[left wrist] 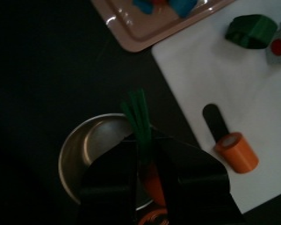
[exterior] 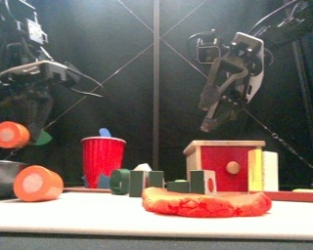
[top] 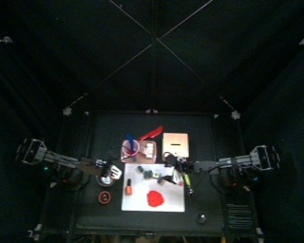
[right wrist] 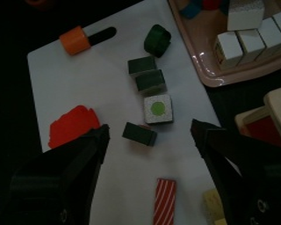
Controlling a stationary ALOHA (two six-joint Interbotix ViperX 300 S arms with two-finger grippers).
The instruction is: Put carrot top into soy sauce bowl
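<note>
In the left wrist view my left gripper (left wrist: 150, 172) is shut on the carrot top (left wrist: 154, 187), an orange stub with a green stem (left wrist: 137, 116) sticking out past the jaws. It hangs right over the soy sauce bowl (left wrist: 82, 151), a small silvery bowl on the black table beside the white mat. From the front the carrot top (exterior: 8, 135) is well above table level. My right gripper (exterior: 222, 109) hangs high at the right, open and with nothing in it, above the mat's green blocks (right wrist: 147, 75).
A second orange carrot piece (left wrist: 238, 152) with a black peg lies on the white mat (right wrist: 96, 79) near the bowl. A flat red clay slab (right wrist: 73, 127), a pink tray of blocks (right wrist: 225, 66), a red cup (exterior: 103, 159) and a red box (exterior: 225, 166) stand around.
</note>
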